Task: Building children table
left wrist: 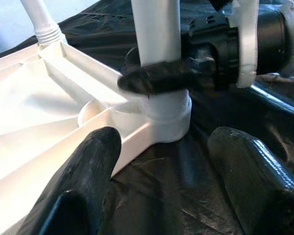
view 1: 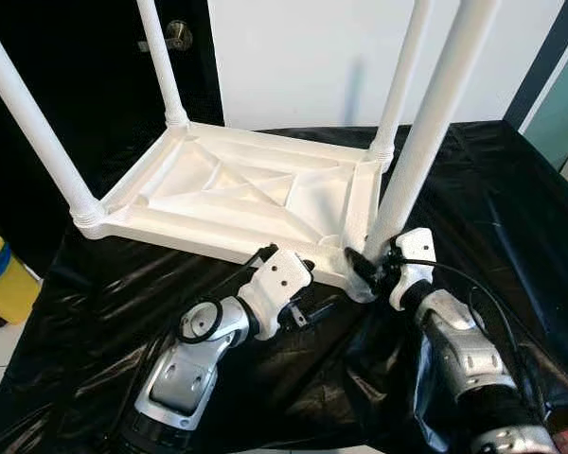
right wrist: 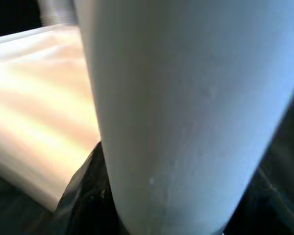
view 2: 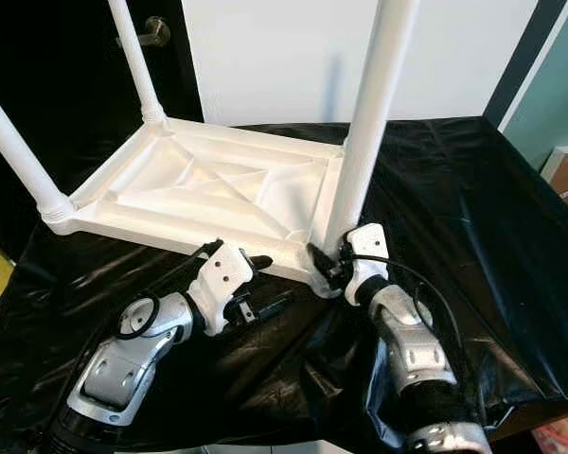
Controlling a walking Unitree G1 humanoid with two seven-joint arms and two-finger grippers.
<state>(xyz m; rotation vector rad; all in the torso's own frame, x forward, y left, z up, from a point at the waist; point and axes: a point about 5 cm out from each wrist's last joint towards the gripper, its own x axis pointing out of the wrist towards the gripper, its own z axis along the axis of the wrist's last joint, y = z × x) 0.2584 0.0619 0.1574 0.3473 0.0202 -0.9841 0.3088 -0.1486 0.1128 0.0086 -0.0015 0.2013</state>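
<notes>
A white children's table (view 1: 237, 184) lies upside down on a black sheet (view 1: 511, 208), with its legs pointing up. My right gripper (view 1: 364, 265) is shut on the base of the near right leg (view 1: 426, 132), just above its socket at the table's corner. That leg (right wrist: 186, 107) looms close in the right wrist view. My left gripper (view 1: 298, 284) stands open by the table's front edge, left of that corner. In the left wrist view its fingers (left wrist: 88, 171) frame the socket, and a right gripper finger (left wrist: 157, 81) wraps the leg.
A black door with a metal handle (view 1: 178, 35) stands behind the table on the left. A yellow object (view 1: 0, 279) sits on the floor at the left edge. The sheet drops away at the front and at the right.
</notes>
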